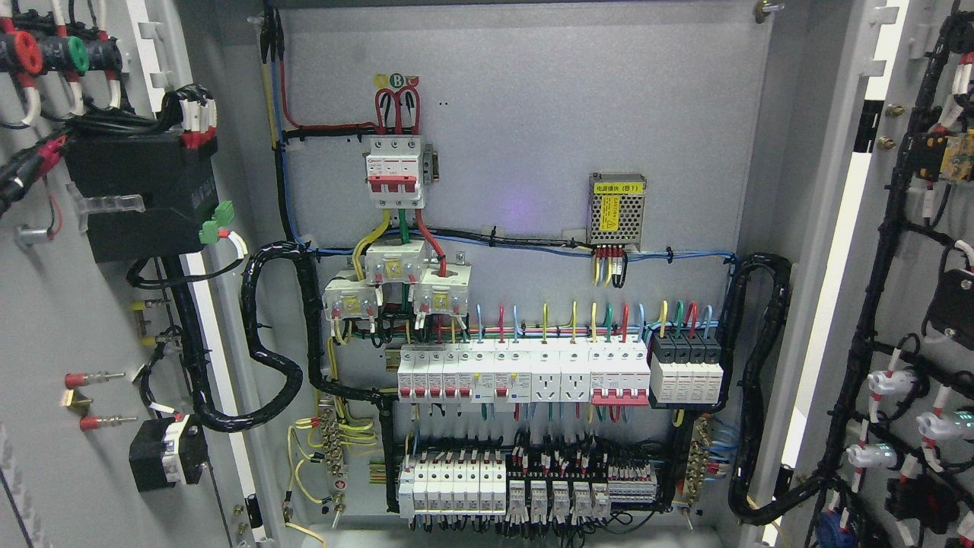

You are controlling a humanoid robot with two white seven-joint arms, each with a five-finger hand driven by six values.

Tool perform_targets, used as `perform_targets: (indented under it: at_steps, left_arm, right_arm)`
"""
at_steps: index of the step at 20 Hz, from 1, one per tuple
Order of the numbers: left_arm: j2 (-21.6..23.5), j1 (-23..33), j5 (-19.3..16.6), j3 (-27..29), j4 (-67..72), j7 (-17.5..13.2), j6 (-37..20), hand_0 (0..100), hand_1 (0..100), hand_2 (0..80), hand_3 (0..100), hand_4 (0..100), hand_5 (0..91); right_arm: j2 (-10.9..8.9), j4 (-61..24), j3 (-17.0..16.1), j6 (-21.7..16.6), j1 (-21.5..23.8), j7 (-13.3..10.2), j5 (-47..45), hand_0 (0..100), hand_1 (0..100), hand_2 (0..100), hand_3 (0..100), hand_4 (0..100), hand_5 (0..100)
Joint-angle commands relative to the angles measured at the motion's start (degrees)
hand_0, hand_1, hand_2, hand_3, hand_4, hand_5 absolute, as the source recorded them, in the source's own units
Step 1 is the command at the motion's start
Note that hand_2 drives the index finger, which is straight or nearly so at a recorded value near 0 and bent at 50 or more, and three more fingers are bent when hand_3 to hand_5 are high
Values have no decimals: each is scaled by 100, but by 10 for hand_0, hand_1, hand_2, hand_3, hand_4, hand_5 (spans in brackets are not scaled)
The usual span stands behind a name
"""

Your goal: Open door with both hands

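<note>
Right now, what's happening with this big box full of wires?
It is an electrical cabinet, and both doors are already swung wide: the left door and the right door. Inside, on the back panel, you can see rows of breakers and coloured wires. No robot hand shows, so nothing is being handled now.

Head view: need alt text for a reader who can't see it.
An electrical cabinet stands open, its left door and right door both swung wide, showing their wired inner faces. The grey back panel carries a red-handled main breaker, a small perforated power supply and rows of circuit breakers with coloured wires. No robot hand is in view.
</note>
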Motion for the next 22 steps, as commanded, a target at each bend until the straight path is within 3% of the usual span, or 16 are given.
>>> perform_targets:
  at_steps: [1,4,7,11,17,22]
  left_arm:
    - [0,0,15,-184,-23,-1,-2,0,0,0,0,31,0]
    - [0,9,24,-176,-14,-1,-2,0,0,0,0,31,0]
    - [0,9,24,-176,-14,-1,-2,0,0,0,0,32,0]
    - [-9,9,24,-176,-23,-1,-2,0,0,0,0,32,0]
    - [-9,9,24,-176,-32,-1,-2,0,0,0,0,32,0]
    - [-9,9,15,-184,-93,-1,-2,0,0,0,0,31,0]
  right_arm:
    - [-647,34,-546,-617,411,-182,2,0,0,0,0,0,0]
    - [-893,43,-598,-926,728,-234,-16,0,0,0,0,0,0]
    - [-955,26,-792,-1207,1061,-489,-16,0,0,0,0,0,0]
    - [-1105,-44,-1073,-1269,1404,-507,-7,0,0,0,0,0,0]
    - [-1263,-298,-1389,-2007,1914,-516,2,0,0,0,0,0,0]
    - [-1640,-835,-1635,-2490,2441,-516,45,0,0,0,0,0,0]
